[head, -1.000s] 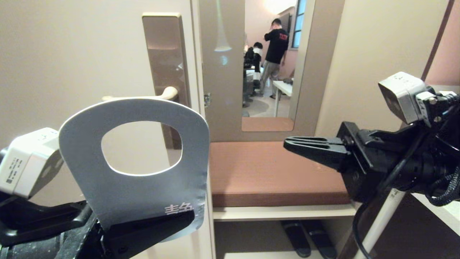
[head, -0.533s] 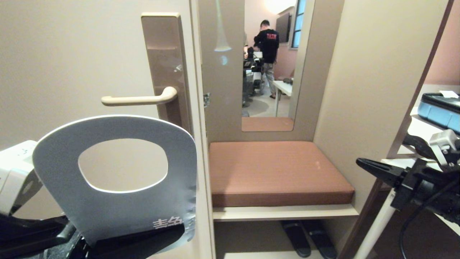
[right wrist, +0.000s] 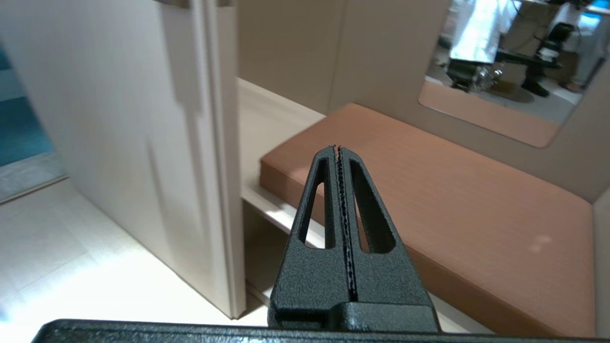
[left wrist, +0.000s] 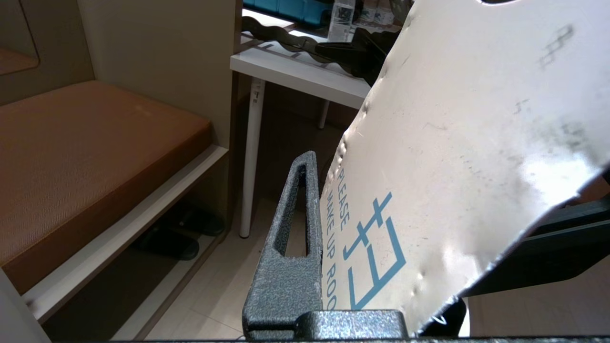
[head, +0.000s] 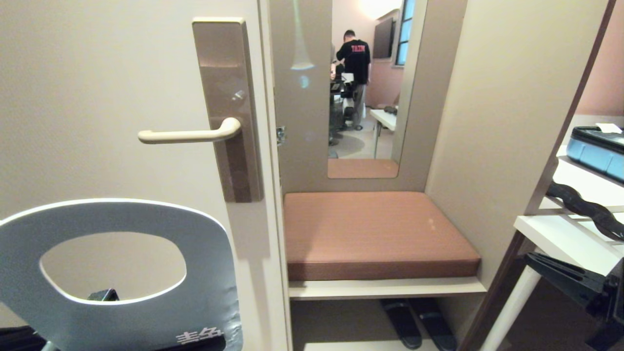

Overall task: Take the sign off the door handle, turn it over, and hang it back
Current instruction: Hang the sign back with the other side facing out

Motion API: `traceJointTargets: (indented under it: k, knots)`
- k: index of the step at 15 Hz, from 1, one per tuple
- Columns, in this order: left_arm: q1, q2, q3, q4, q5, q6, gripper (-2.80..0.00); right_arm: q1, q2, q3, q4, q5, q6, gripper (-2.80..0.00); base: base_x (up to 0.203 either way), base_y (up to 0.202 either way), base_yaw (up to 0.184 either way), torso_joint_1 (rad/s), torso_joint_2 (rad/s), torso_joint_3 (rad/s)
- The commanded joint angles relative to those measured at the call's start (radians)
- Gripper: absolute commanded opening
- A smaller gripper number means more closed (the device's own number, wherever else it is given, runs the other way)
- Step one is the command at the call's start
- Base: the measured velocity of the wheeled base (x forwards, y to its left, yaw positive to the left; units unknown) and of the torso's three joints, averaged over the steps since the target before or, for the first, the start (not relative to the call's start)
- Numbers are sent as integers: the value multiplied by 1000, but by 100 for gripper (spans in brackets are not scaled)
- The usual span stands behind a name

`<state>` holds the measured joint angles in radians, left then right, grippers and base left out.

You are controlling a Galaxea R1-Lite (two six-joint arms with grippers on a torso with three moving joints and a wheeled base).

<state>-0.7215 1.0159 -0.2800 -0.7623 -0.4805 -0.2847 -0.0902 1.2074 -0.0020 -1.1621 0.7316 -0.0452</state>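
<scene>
One step looks done: left tool (left wrist: 333, 267) clamps the sign (head: 122, 273) below the bare door handle (head: 187, 135); rehanging remains, right tool (right wrist: 339, 157) shut, empty.

We seem to be in the entry nook of a hotel-style room, likely a mock-up inside a lab. A cream door (head: 122, 97) carries a lever door handle (head: 187, 135) on a tall brown plate (head: 229, 107). A door-hanger sign (left wrist: 452, 143) reads "PLEASE MAKE UP ROO…", the kind guests hang for housekeeping. Beside the door we see a built-in seat with a brown cushion (head: 375, 234), dark slippers (head: 414, 321) tucked underneath, and a wall mirror (head: 365, 87) above. The mirror reflects a person (head: 355, 63) standing among equipment, and a white shelf unit (head: 565, 234) holds a blue case (head: 597, 151).
</scene>
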Motion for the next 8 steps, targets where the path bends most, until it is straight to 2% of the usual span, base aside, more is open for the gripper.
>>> traceJointTargets:
  k: [1, 5, 6, 8]
  knots:
    - [-1, -16, 4, -5, -3, -1, -280, 0, -194, 2, 91, 13, 1, -280, 0, 0, 0, 0, 0, 0]
    - [-1, -13, 11, -3, -3, 1, -280, 2, -522, 2, 457, 3, -1, -280, 0, 0, 0, 0, 0, 0]
    - [-1, -13, 16, -2, -3, 1, -280, 20, -558, 2, 536, -55, -1, -280, 0, 0, 0, 0, 0, 0]
    - [-1, -15, 18, -2, -3, 4, -280, 40, -584, 2, 625, -241, -2, -280, 0, 0, 0, 0, 0, 0]
